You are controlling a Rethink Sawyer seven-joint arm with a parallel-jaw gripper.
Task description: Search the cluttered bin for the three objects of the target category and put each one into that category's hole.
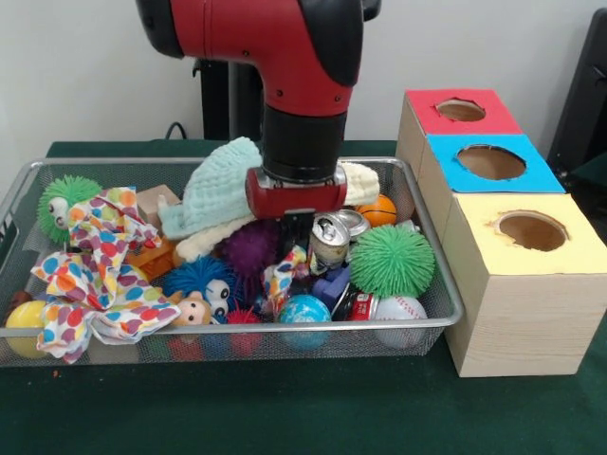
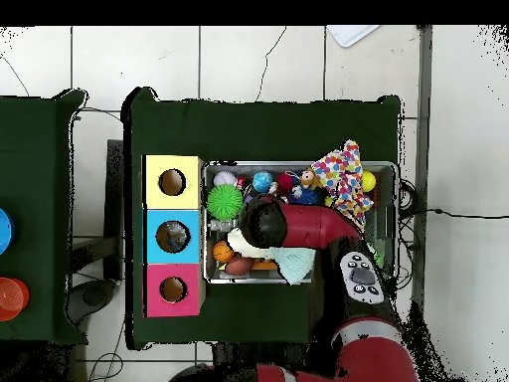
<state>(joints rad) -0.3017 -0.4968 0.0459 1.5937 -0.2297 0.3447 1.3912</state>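
Note:
The wire mesh bin (image 1: 448,294) sits on the green table, full of toys and cloths; it also shows in the overhead view (image 2: 298,166). I see no see-through plastic bags in either view; they are hidden or out of view. My gripper (image 1: 296,226) is down in the middle of the bin, between a purple spiky ball (image 1: 251,248) and a dented drink can (image 1: 329,243). Its tips are hidden in the clutter. In the overhead view the arm (image 2: 298,227) covers it. The red-topped hole (image 1: 461,110) is in the far box, also seen from overhead (image 2: 173,289).
The blue-topped hole (image 1: 490,162) and the yellow-topped hole (image 1: 532,230) are in the same row of boxes. In the bin lie a mint washcloth (image 1: 218,185), a polka-dot cloth (image 1: 95,275), a green spiky ball (image 1: 392,261), a second can (image 1: 353,223) and a baseball (image 1: 400,308).

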